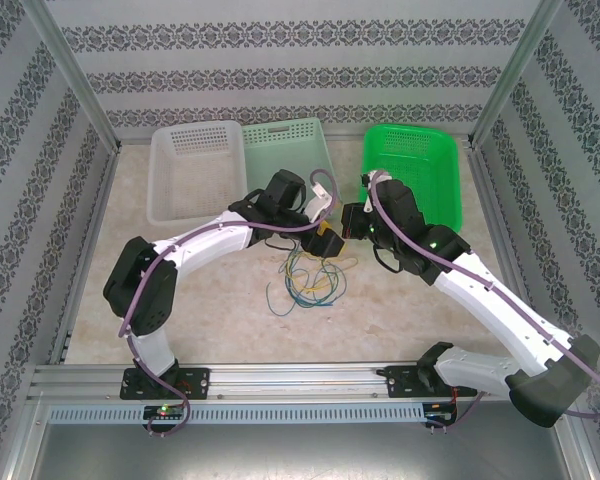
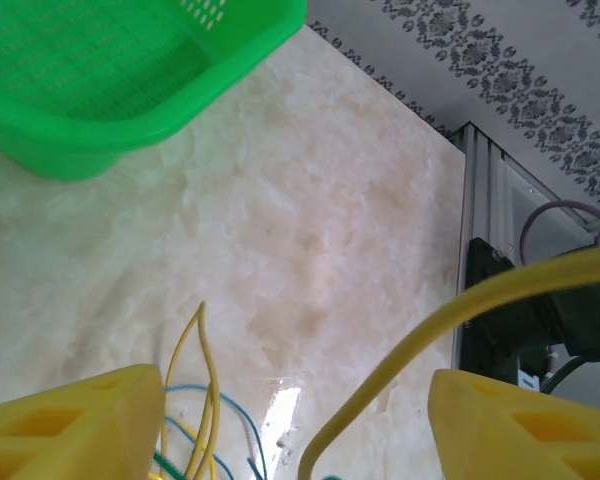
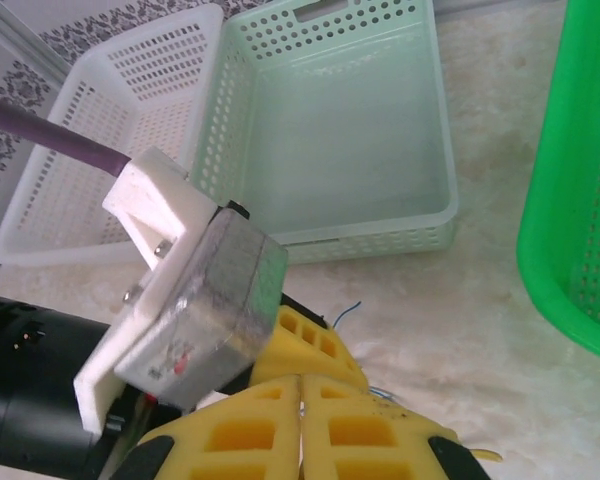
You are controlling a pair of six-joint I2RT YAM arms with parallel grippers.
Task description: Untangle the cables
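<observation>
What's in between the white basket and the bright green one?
A pale mint basket sits between them, right beside the white basket, with a strip of bare table before the green basket. The top view shows it.

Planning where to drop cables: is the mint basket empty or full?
Empty: in the right wrist view the mint basket shows a bare floor, nothing inside.

The left arm (image 1: 195,240) and the right arm (image 1: 490,295) are bending in toward each other, with their wrists sitting close together. The left claw (image 2: 295,420) is holding its yellow fingers (image 2: 70,420) wide apart. The right claw (image 3: 300,420) is pressing its two fingers tight together.
</observation>
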